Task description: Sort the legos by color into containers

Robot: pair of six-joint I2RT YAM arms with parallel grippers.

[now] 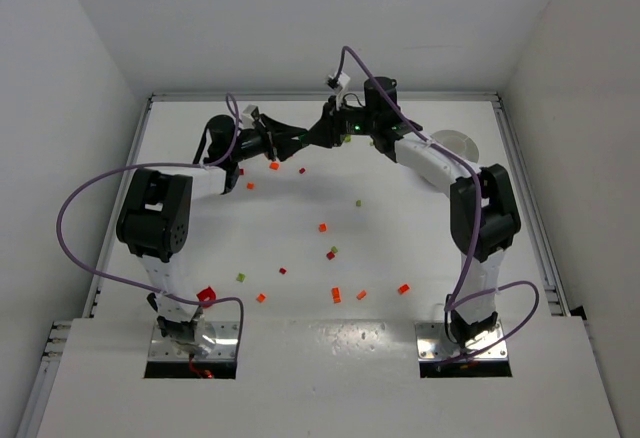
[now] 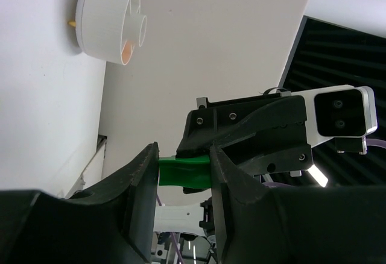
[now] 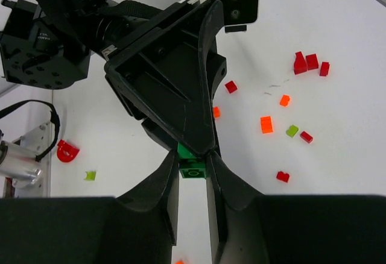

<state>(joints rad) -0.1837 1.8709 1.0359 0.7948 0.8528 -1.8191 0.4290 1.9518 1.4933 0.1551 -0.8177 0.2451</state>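
Midair above the tabletop (image 1: 420, 248), one green lego (image 3: 193, 171) is being released by the left tool (image 2: 184, 176) and pinched by the right tool (image 3: 193, 166). Light, stiff and slick, it is judged best gripped across its flat sides. The white dish (image 2: 99, 23) is set apart.

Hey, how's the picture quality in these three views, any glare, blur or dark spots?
Top external: even, soft light, faint shadows, a glossy glare patch on the white table near its front edge. Left wrist: its own black fingers are dark and slightly soft; the round white divided dish reads clearly. Right wrist: the small green plastic brick and the scattered coloured bricks look sharp.
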